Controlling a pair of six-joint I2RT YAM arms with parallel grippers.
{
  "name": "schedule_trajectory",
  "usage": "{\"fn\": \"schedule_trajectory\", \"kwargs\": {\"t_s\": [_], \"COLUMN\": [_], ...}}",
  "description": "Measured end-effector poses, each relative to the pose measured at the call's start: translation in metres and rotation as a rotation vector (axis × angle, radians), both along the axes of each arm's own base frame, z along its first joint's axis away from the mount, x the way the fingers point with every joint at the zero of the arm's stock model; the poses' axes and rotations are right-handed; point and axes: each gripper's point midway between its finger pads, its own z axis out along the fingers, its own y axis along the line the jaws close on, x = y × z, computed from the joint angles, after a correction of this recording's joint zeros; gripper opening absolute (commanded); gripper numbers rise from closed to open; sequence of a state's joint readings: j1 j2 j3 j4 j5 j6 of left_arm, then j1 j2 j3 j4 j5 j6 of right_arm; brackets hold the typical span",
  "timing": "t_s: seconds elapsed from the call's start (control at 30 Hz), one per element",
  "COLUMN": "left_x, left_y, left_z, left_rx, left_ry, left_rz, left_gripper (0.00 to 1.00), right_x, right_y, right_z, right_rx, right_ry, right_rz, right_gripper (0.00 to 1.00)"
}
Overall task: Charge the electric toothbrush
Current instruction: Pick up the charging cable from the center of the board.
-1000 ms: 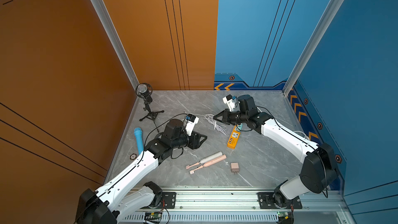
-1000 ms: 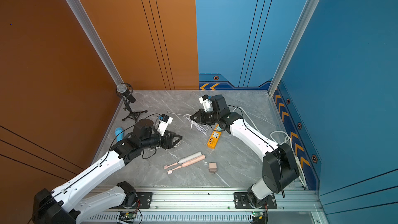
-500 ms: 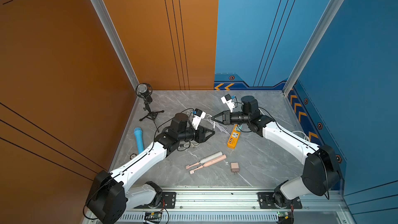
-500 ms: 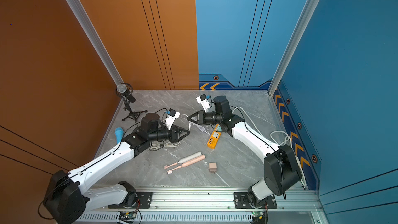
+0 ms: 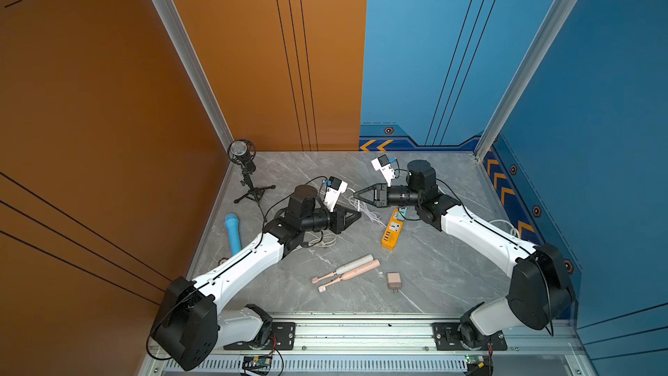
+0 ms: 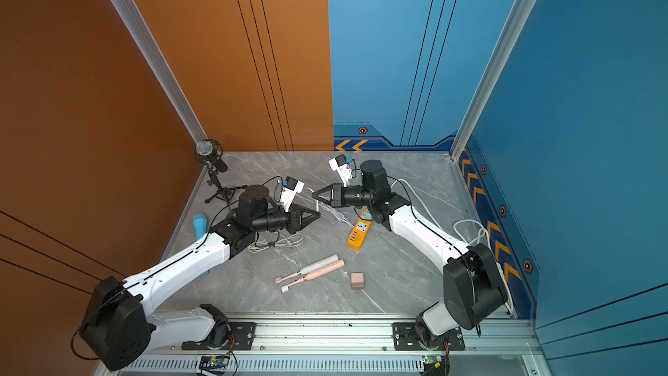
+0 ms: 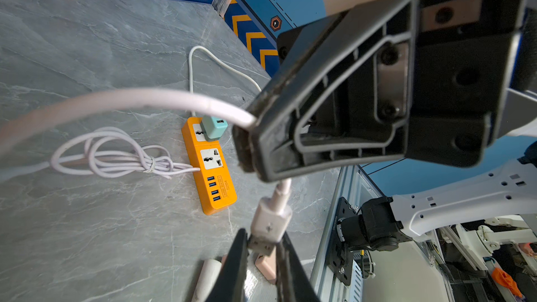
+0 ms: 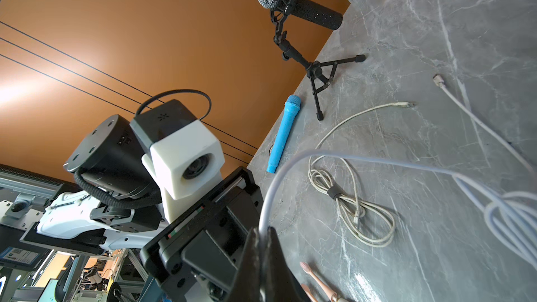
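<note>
Two electric toothbrushes lie side by side on the grey table, one with a whitish handle (image 5: pixel 352 265) and one pink (image 5: pixel 356 272), in both top views. Both grippers meet above the table's middle, well behind the brushes. My right gripper (image 8: pixel 263 229) is shut on a white charging cable (image 8: pixel 377 161) a short way from its end. My left gripper (image 7: pixel 263 238) is shut on the metal tip of that cable's USB plug (image 7: pixel 271 219). The rest of the cable lies coiled (image 7: pixel 116 155) beside the power strip.
An orange power strip (image 5: pixel 392 229) holds a teal adapter (image 7: pixel 215 127). A pink adapter (image 5: pixel 394 280) lies right of the brushes. A beige coiled cable (image 5: pixel 321 240) sits under the left arm. A tripod microphone (image 5: pixel 245 171) and a blue microphone (image 5: pixel 233 233) stand along the left wall.
My left arm has reached right and back to the right gripper, and its jaws have closed on the USB plug. The right gripper swung left with the cable end.
</note>
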State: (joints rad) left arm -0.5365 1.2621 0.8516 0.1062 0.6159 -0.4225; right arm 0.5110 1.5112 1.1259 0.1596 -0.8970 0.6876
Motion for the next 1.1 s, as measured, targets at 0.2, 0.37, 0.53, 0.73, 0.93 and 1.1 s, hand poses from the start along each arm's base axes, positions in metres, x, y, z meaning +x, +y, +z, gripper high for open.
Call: {"fn": "schedule_trajectory", "kwargs": {"t_s": [0.2,0.37,0.53,0.73,0.93,1.1], "left_x": [-0.002,-0.001,0.001,0.011,0.014,0.016], "left_y": [-0.004,-0.004,-0.003,0.005,0.010,0.004], "left_z": [0.003,0.002,-0.004,-0.014,-0.025,-0.025], "left_rx": [-0.002,0.004,0.025,0.096,0.224,0.298], "left_ry": [-0.014,-0.019,-0.022,-0.050,-0.086,-0.135], "left_rz": [-0.022,-0.010,0.014,0.083,0.130,0.126], "left_gripper": [0.03,0.00,0.00,0.00,0.00,0.00], "right_x": [0.001,0.002,0.005,0.007,0.007,0.001], "right_y": [0.000,-0.001,-0.005,-0.011,-0.019,-0.018], "right_z": [0.001,-0.001,-0.007,-0.010,-0.017,-0.017], "right_rx": [0.003,-0.005,-0.050,-0.138,-0.265,-0.327], "right_ry": [-0.008,-0.015,-0.017,-0.007,0.040,0.093], "right_rz": [-0.004,-0.011,-0.042,-0.096,-0.174,-0.210], "right_gripper": [0.00,0.00,0.06,0.23,0.38,0.38]}}
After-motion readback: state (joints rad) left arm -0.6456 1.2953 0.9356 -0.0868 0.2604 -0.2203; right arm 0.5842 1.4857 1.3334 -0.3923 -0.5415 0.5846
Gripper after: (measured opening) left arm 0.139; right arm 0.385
